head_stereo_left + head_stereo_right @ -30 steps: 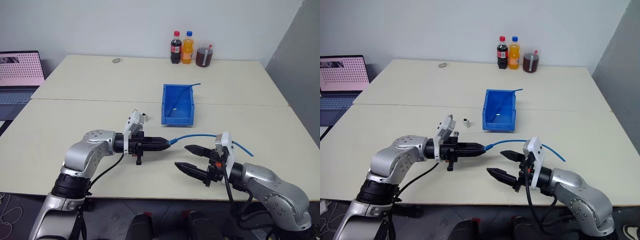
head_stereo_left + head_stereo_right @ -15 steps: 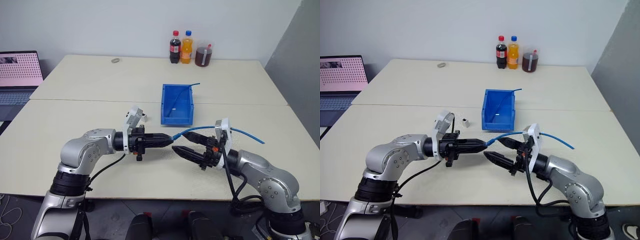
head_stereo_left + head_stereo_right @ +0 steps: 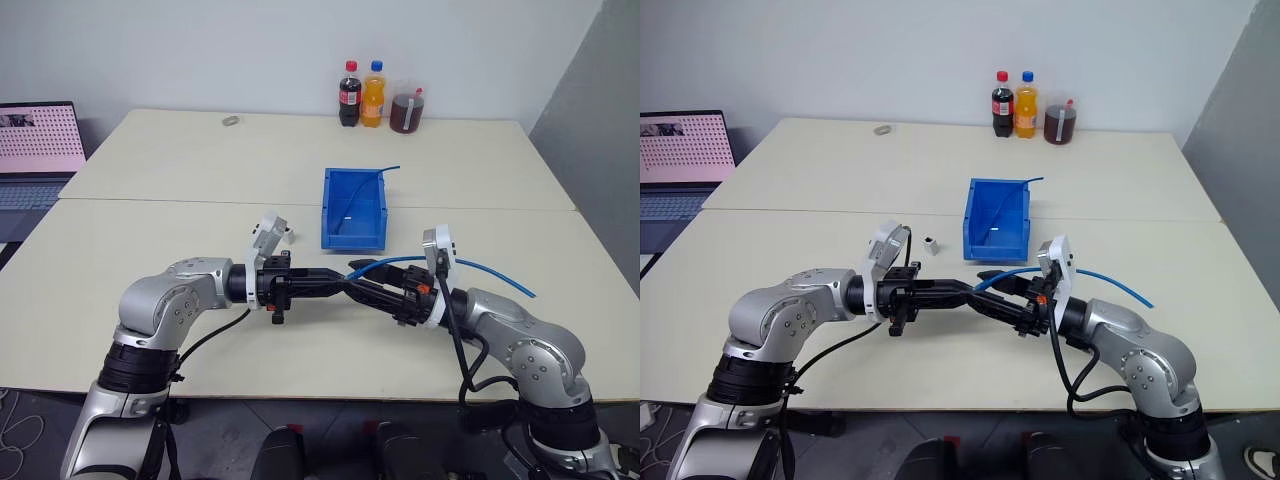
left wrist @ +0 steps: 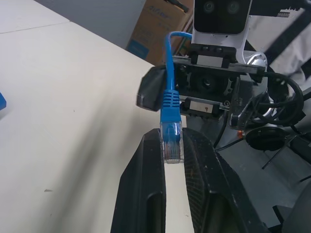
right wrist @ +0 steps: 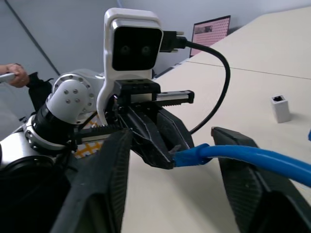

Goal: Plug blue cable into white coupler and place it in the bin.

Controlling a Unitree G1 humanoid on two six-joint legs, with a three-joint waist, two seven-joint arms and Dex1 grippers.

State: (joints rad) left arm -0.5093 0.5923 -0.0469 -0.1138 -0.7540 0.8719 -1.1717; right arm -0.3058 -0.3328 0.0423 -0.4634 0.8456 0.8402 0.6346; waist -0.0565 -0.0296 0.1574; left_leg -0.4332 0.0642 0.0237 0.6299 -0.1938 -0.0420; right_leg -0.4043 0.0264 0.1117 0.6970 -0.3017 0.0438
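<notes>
The right gripper (image 5: 170,160) has its two black fingers spread, one on each side of the blue cable (image 5: 243,158). Facing it, the left gripper (image 5: 158,141) pinches the cable's end. The white coupler (image 5: 280,108) stands upright on the table (image 5: 252,92), a laptop (image 5: 210,30) far behind

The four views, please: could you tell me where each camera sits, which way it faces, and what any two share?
Left eye: on the head, facing forward and down over the table; both arms, bin, bottles.
Right eye: beside it, same scene; coupler in plain sight.
Left wrist: on the left arm, along its shut fingers pinching the cable plug, facing the right gripper.
Right wrist: on the right arm, between its parted fingers, facing the left gripper.
Shared: each wrist view faces the other gripper; both show the cable.
</notes>
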